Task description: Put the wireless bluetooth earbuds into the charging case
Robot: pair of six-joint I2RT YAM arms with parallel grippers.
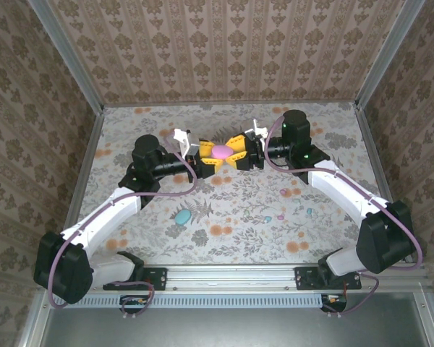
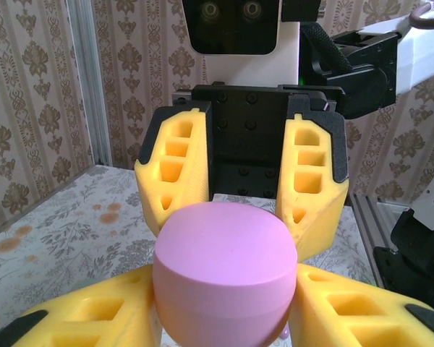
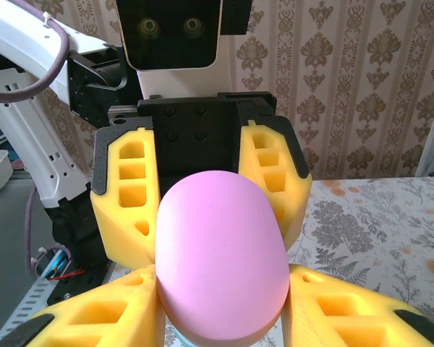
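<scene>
Charging case (image 1: 222, 152) between left gripper (image 1: 207, 159), right gripper (image 1: 238, 152)

Pink case (image 1: 222, 152), yellow gripper fingers (image 2: 175, 170), floral table (image 1: 275, 210), brown damask walls (image 1: 224, 50)

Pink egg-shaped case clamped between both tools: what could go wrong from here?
The smooth pink egg-shaped plastic case is pinched in mid-air by the left tool and right tool; pulling it open could squirt it loose. Both tools are busy, while tiny pastel buds lie on the floral table.
</scene>
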